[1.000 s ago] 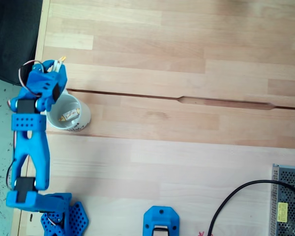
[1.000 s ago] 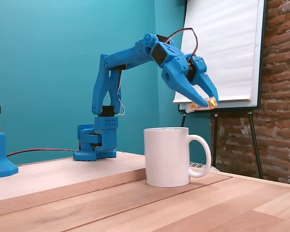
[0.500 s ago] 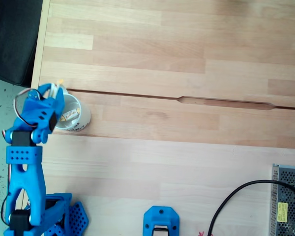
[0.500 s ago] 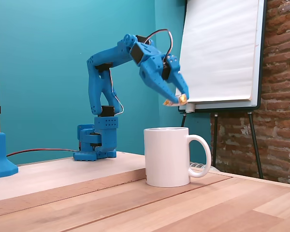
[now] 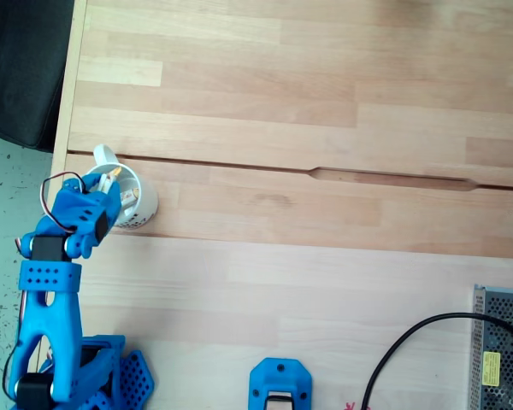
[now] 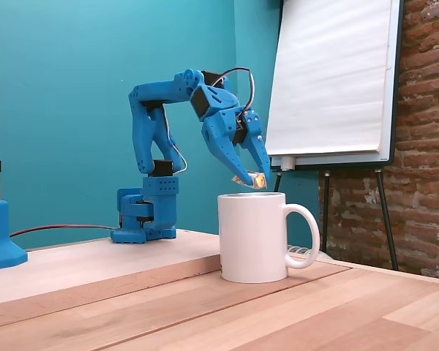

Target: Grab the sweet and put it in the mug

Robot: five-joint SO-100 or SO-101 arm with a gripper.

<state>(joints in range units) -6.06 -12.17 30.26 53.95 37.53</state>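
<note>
Pale wooden planks make up the table under me, with a long seam running across it in the fixed view from above. Behind it, in a fixed view from the side, a white flipchart board stands beside a brick wall and a teal wall. My blue arm rises from its base at the table's far end and bends down over the mug, a white ceramic one with its loop handle toward the right in that side view. From above, the mug sits near the table's left edge, partly covered by my wrist. My claw hangs just above the mug's rim, pointing down, its fingers closed on the sweet, whose orange-gold end glints between the tips. From above, the claw sits over the mug's opening, with the sweet pinched at its tip, and a second sweet lies inside the mug.
</note>
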